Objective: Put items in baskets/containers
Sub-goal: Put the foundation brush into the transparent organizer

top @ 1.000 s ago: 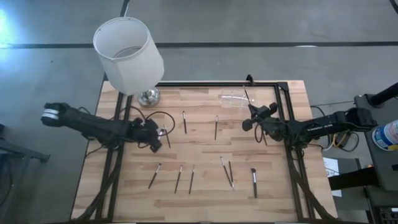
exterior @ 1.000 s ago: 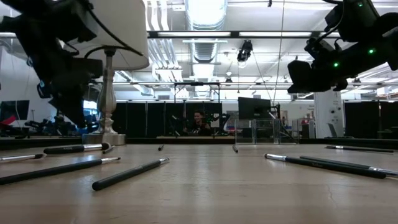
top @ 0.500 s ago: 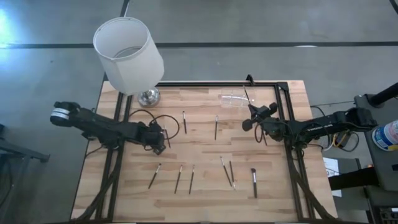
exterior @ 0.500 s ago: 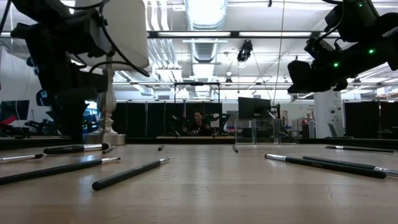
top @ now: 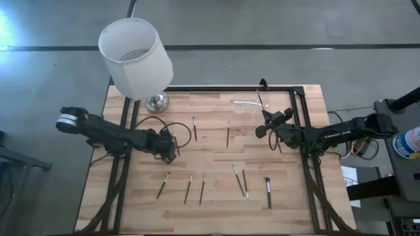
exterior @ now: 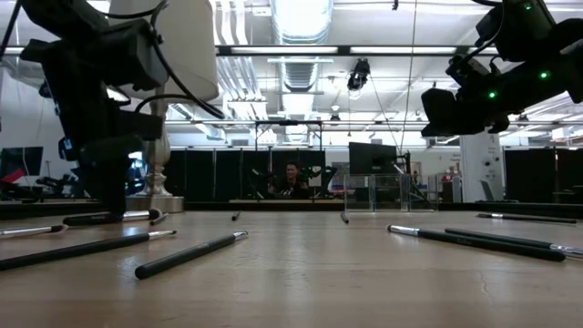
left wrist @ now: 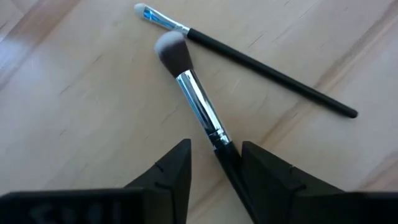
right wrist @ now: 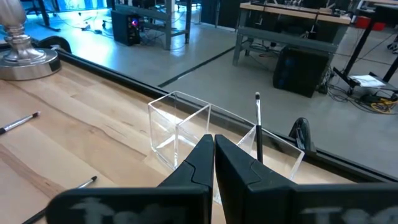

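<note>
1. Since the earlier frames, the left gripper [top: 172, 145] had moved further in over the table and come down close to the pale wooden tabletop [top: 216, 164], while the right gripper [top: 264, 123] had stayed where it was.
2. The left gripper's two dark fingers [left wrist: 171, 171] stood apart, straddling the black handle of a makeup brush with a chrome ferrule and a fluffy grey head [left wrist: 198, 106]; whether they touched it could not be told.
3. A thinner black brush with a small pale tip [left wrist: 249, 61] lay just beside the fluffy head, crossing past it at an angle.
4. The right gripper hung above the table near its far right corner, fingers [right wrist: 198, 163] pressed together with nothing between them.
5. The small clear rectangular plastic holder [right wrist: 180, 124], divided into compartments, sat at the far edge just ahead of it, with one dark thin brush [right wrist: 258, 127] standing upright inside.
6. Other slim dark brushes [top: 197, 187] lay scattered across the table's middle and near side.
7. A large white cylindrical lampshade [top: 134, 58] stood on a silver base at the far left corner.
</note>
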Controlling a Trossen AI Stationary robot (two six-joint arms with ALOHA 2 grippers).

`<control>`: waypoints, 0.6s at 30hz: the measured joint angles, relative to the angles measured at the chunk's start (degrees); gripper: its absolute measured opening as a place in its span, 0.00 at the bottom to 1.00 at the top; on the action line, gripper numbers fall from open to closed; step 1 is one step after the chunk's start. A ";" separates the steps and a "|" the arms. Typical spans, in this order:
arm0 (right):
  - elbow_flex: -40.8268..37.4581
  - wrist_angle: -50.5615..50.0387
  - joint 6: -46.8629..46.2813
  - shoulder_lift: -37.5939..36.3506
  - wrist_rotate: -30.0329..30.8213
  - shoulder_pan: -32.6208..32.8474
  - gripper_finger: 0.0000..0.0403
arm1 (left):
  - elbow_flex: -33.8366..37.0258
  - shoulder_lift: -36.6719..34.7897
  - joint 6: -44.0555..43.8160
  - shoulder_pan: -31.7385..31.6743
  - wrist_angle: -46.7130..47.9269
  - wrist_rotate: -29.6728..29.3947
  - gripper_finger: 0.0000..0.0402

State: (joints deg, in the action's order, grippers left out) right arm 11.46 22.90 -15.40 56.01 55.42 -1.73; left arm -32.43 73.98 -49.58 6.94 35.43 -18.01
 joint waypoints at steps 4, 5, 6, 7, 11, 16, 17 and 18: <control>0.00 0.02 -0.02 0.00 0.00 0.00 0.02 | 0.73 1.48 0.38 0.00 -1.55 -0.01 0.33; 0.00 0.00 -0.02 0.00 0.00 0.00 0.02 | 0.81 1.75 0.67 0.01 -1.96 -0.05 0.33; 0.00 0.02 0.00 0.00 0.00 0.00 0.02 | 0.86 2.01 1.00 0.02 -2.18 -0.23 0.33; 0.00 0.01 0.00 0.00 0.00 0.00 0.02 | 0.86 2.22 1.26 0.02 -2.33 -0.32 0.33; 0.00 0.00 0.00 0.00 -0.02 0.00 0.02 | 0.86 2.64 1.59 0.02 -2.66 -0.29 0.31; 0.00 0.00 -0.01 0.00 -0.02 0.00 0.02 | 0.86 2.64 3.30 0.28 -3.23 0.11 0.19; 0.00 0.00 -0.02 0.00 -0.02 0.00 0.02 | 0.86 2.66 3.67 0.39 -3.34 0.16 0.15; 0.00 0.00 -0.02 0.00 -0.02 0.00 0.02 | 0.86 2.64 4.13 0.52 -3.33 0.10 0.12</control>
State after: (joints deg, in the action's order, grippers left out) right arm 11.46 22.90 -15.42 56.01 55.40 -1.74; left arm -31.57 76.62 -45.45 7.45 32.10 -17.91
